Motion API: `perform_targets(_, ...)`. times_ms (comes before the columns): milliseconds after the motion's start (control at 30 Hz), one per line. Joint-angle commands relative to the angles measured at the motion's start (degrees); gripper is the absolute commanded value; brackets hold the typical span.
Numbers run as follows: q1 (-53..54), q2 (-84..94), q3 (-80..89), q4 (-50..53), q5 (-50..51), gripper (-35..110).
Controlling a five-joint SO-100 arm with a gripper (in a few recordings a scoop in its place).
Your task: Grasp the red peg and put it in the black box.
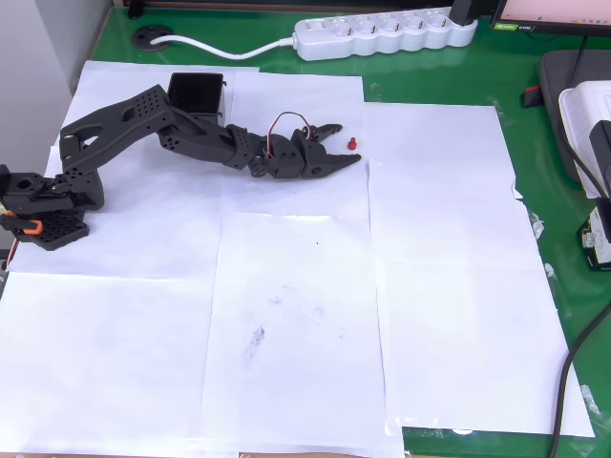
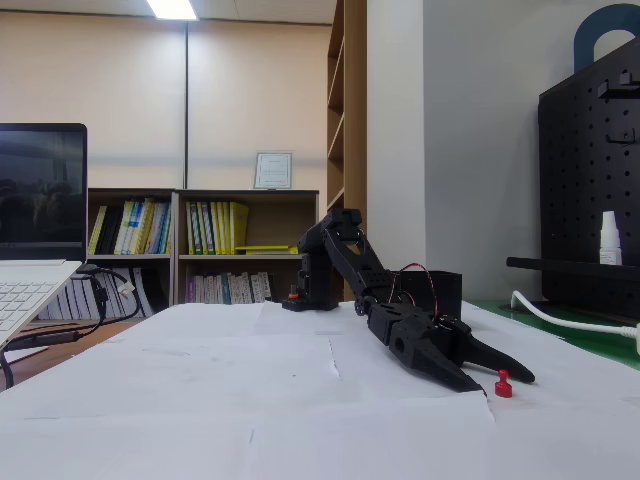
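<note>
My gripper (image 1: pixel 346 143) sits low on the white paper (image 1: pixel 296 315), jaws parted and holding nothing, with the red peg (image 1: pixel 351 144) right between the fingertips. Peg looks tiny, rigid, light and likely to skitter or tip, so I'd pinch the stem under the rounded head. The black box (image 1: pixel 196 93) is well apart at about 10 o'clock in the overhead view.

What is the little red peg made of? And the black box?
The red peg looks like smooth plastic: bright, even red, though too small to be sure. The black box looks like matte plastic too, with thin straight walls and a dull black surface, much like the gripper nearby.
</note>
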Motion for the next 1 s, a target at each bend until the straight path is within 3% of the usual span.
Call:
perform_targets(0, -0.5, 0.1, -0.2, 0.4, -0.6, 25)
perform_targets(533, -1.1, -0.5, -0.3, 0.6, 0.7, 7)
perform_targets(967, -1.3, -0.4, -0.2, -0.2, 1.8, 0)
